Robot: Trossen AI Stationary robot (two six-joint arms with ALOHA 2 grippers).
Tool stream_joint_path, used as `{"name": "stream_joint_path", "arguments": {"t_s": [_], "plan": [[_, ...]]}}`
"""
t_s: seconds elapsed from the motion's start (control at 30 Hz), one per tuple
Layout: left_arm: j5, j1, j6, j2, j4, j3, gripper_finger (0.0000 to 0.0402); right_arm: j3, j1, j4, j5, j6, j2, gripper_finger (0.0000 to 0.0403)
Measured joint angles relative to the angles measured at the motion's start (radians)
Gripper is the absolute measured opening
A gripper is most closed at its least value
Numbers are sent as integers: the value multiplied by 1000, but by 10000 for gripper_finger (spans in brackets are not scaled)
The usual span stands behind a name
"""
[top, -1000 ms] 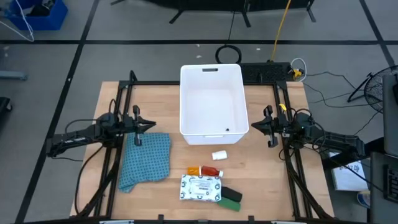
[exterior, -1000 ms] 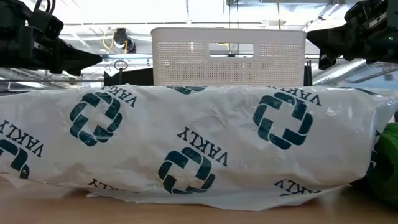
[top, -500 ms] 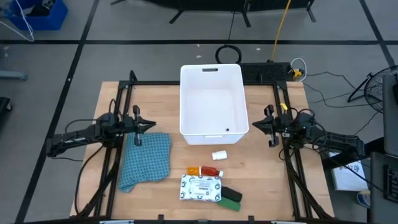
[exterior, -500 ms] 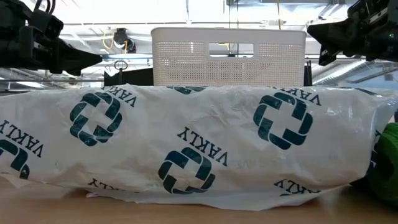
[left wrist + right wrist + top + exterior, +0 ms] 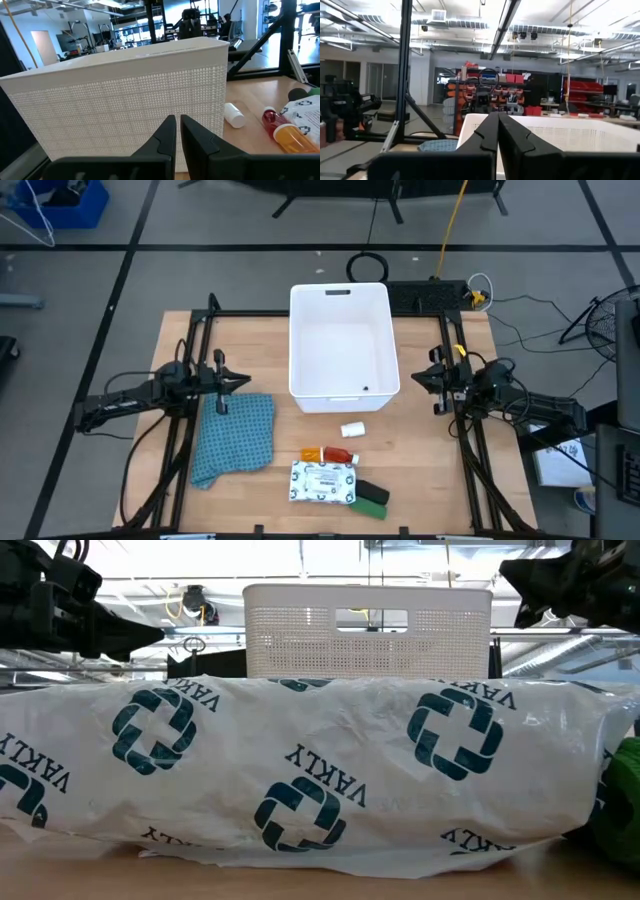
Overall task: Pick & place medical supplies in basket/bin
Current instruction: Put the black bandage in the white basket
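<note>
The white packet (image 5: 300, 780) lies at the table's near edge, printed with dark teal crosses and the word "VAKLY", with the red-orange bottle (image 5: 338, 454) just behind it and the green block (image 5: 374, 496) at its right. The white tub (image 5: 342, 340) stands mid-table, a small white cylinder (image 5: 352, 429) just in front. The left gripper (image 5: 242, 383) and right gripper (image 5: 417, 380) hover either side of the tub, fingers pressed together, holding nothing.

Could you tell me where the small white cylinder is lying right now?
In the high view, the small white cylinder lies on the table between the white bin and the red-orange bottle.
</note>
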Motion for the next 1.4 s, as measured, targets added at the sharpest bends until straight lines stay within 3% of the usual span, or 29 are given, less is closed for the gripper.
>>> {"name": "stream_joint_path", "arguments": {"t_s": [0.47, 0.73, 1.17, 1.23, 1.4], "plan": [[3, 0, -235, 0, 196, -1, 31, 0, 0, -3, -4, -54, 0, 0], [6, 0, -339, 0, 223, -1, 31, 0, 0, -22, -4, -31, 0, 0], [54, 0, -157, 5, 259, -1, 31, 0, 7, 12, -54, -12, 25, 0], [54, 0, -160, 6, 263, 0, 31, 0, 38, 49, -65, -46, 49, 0], [53, 0, -160, 6, 257, 0, 31, 26, 158, 130, 30, -103, 148, 0]]}}
